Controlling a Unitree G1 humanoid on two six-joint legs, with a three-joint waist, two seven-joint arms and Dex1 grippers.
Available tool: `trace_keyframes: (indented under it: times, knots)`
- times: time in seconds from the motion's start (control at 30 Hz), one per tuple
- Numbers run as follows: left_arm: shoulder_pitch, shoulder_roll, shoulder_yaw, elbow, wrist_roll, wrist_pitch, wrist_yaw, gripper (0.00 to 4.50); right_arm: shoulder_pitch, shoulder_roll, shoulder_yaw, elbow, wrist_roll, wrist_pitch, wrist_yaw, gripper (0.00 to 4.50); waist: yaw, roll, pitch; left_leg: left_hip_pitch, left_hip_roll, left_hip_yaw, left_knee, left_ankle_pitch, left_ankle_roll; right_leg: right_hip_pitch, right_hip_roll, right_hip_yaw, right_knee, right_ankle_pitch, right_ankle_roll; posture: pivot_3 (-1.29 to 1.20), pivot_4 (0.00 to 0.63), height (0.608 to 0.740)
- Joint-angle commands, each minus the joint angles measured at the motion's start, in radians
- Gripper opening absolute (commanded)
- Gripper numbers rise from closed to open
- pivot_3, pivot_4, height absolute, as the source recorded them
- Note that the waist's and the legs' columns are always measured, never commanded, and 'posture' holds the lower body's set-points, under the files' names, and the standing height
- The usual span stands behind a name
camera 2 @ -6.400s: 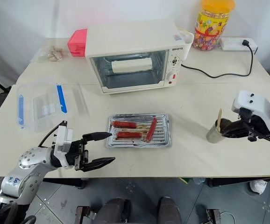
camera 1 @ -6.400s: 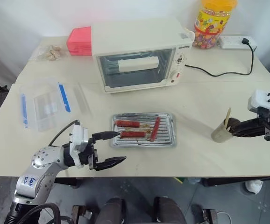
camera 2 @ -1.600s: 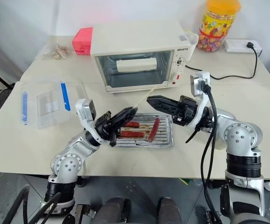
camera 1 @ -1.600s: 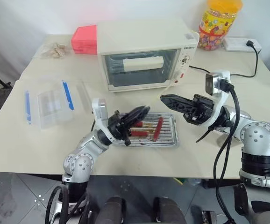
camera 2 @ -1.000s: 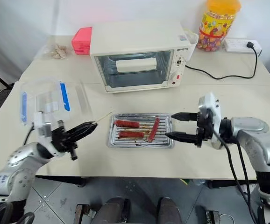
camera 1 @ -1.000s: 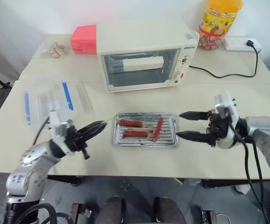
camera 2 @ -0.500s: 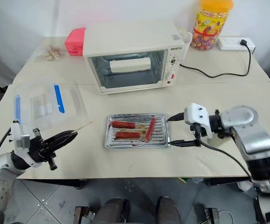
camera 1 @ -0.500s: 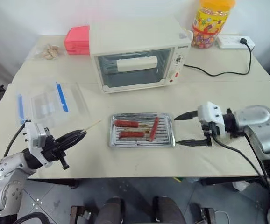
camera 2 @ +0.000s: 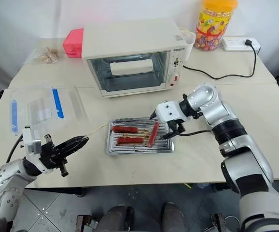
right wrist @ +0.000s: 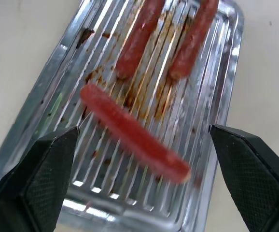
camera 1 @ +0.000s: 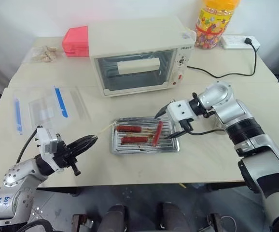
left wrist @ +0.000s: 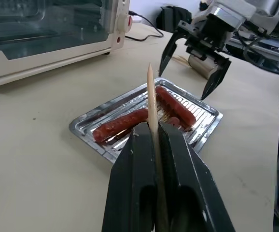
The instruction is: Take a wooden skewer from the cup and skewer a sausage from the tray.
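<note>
At the far left of the table (camera 1: 130, 166), a clear plastic box (camera 1: 48, 107) with blue clips is seen lying flat. Behind it, a bag of pale snacks (camera 1: 45, 53) and a pink box (camera 1: 76, 41) are set at the back edge.

The left gripper (camera 1: 87, 143) is held low over the near left part of the table, level and aimed toward the tray. Its fingers (left wrist: 178, 159) are pressed together and are pinching the wooden skewer (camera 1: 104, 128), which is seen in the left wrist view running up between them with its pointed tip past the fingertips. The tip is directed at the tray's left end but is apart from it.

A cream toaster oven (camera 1: 139, 55) is placed behind the centre, its glass door closed.

The tray (camera 1: 144, 149) is set on the table in front of the oven. Three sausages are lying on its ribbed base: two (camera 1: 127, 128) (camera 1: 134, 139) lengthwise at the left, one behind the other, and the sausage (camera 1: 157, 133) at the right lying slantwise across the ribs. Brown grease marks are noted between them.

The right gripper (camera 1: 164, 124) is poised above the tray's right end, tilted downward. Its fingers (right wrist: 43, 176) are spread wide, one on either side of the slanted sausage, with no contact observed.

Behind the right forearm, the cup (left wrist: 201, 64) is partly visible in the left wrist view. A yellow-lidded candy jar (camera 1: 212, 24) and a white power strip (camera 1: 238, 42) with a black cable (camera 1: 226, 72) are located at the back right.
</note>
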Motion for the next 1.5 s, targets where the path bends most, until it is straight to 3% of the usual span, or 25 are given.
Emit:
trace_keyframes:
  times: [0.03,0.5,0.93,1.07,1.4,1.5]
  knots:
    - [0.012,-0.003,0.019,-0.044,-0.018,-0.002,0.01,0.0,0.007,-0.022,-0.017,-0.039,0.015,-0.022,0.058,4.48,0.0,0.0,0.0,0.0,0.0,0.0,0.0,0.0,0.0,0.0,0.0,0.0,0.0,0.0,0.0,0.0,0.15,0.74]
    - [0.01,-0.006,0.014,-0.02,-0.015,-0.008,0.01,0.0,-0.005,0.015,0.041,-0.031,-0.045,-0.103,0.057,4.48,-0.002,0.0,0.0,0.0,0.0,0.0,0.0,0.0,0.0,0.0,0.0,0.0,0.001,0.0,0.0,0.0,0.15,0.74]
    - [0.023,-0.01,0.013,-0.03,-0.017,-0.005,0.012,0.0,-0.154,0.092,0.144,0.234,-0.142,-0.204,0.081,4.48,-0.004,0.0,0.0,0.0,0.0,0.0,0.001,0.0,0.0,-0.001,0.0,0.001,0.002,0.0,0.0,0.0,0.15,0.74]
    - [0.027,-0.015,0.01,-0.038,-0.016,-0.004,0.017,0.0,-0.169,0.097,0.181,0.266,-0.164,-0.207,0.081,3.61,-0.006,0.0,0.0,0.0,0.0,0.0,0.001,0.0,0.0,-0.001,0.0,0.001,0.002,0.0,0.0,0.0,0.15,0.74]
    - [0.029,-0.019,0.003,-0.038,-0.011,-0.007,0.02,0.0,-0.191,0.077,0.201,0.242,-0.122,-0.162,0.081,0.26,-0.006,0.0,0.0,0.0,0.0,0.0,0.002,0.0,0.0,-0.001,0.0,0.001,0.003,0.0,0.0,0.0,0.15,0.74]
    - [0.019,-0.017,-0.001,-0.031,-0.009,-0.007,0.018,0.0,-0.189,0.049,0.213,0.198,-0.075,-0.14,0.081,0.1,-0.004,0.0,0.0,0.0,0.0,0.0,0.001,0.0,0.0,-0.001,-0.001,0.001,0.003,0.0,0.0,0.0,0.15,0.74]
